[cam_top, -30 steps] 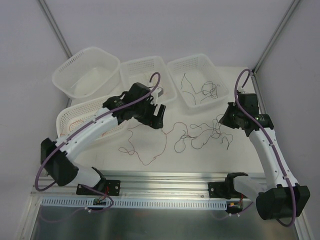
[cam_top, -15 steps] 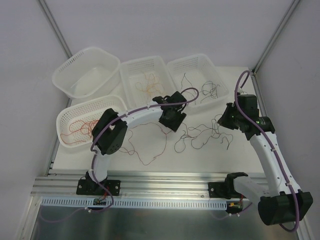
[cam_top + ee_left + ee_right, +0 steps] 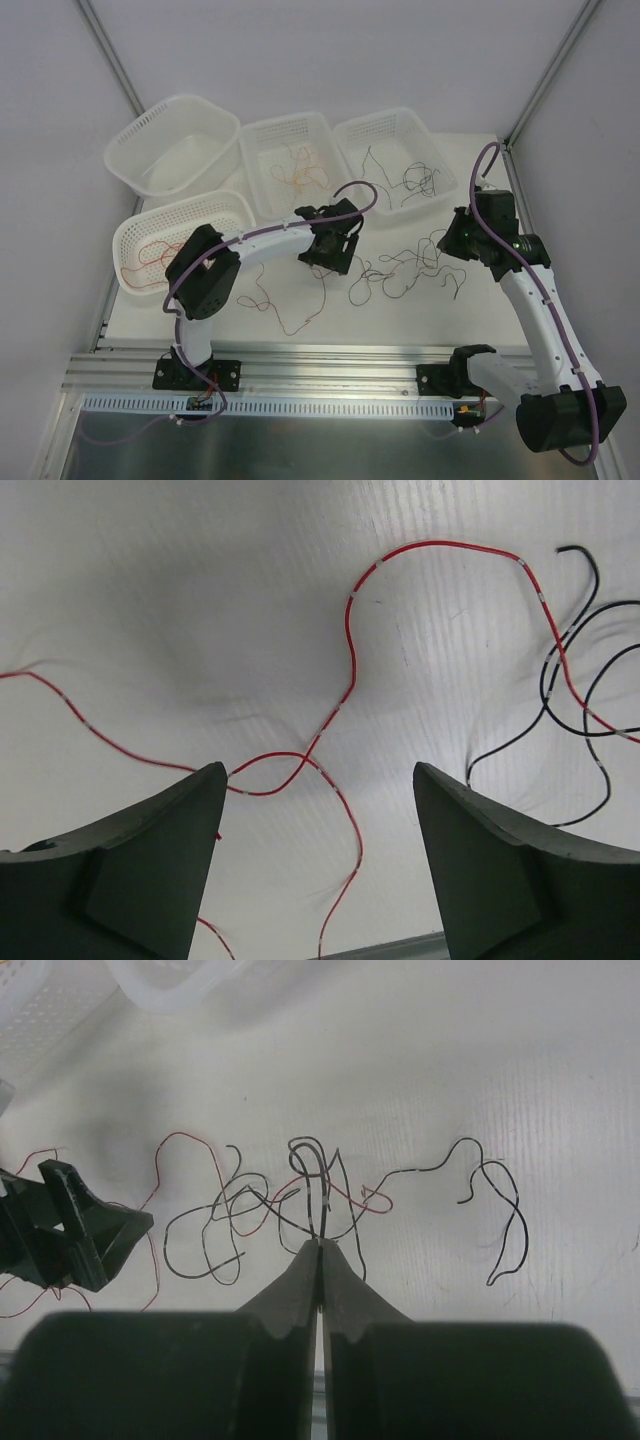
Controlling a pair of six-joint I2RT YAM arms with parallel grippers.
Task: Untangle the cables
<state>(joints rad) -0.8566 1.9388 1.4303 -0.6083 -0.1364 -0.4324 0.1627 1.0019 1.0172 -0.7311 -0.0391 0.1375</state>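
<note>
Left end effector [image 3: 335,260] over surface [image 3: 420,320]; thin red, black cables [image 3: 400,268] tangled at its 3 o'clock. Left wrist: jaws wide apart, empty, red cable [image 3: 350,650] beneath. Right wrist: right end effector [image 3: 320,1244] clamped on black cable [image 3: 318,1222] at 12 o'clock.

A white table [image 3: 430,315] carries four white baskets [image 3: 150,152] and loose red and black cables [image 3: 390,268].
</note>
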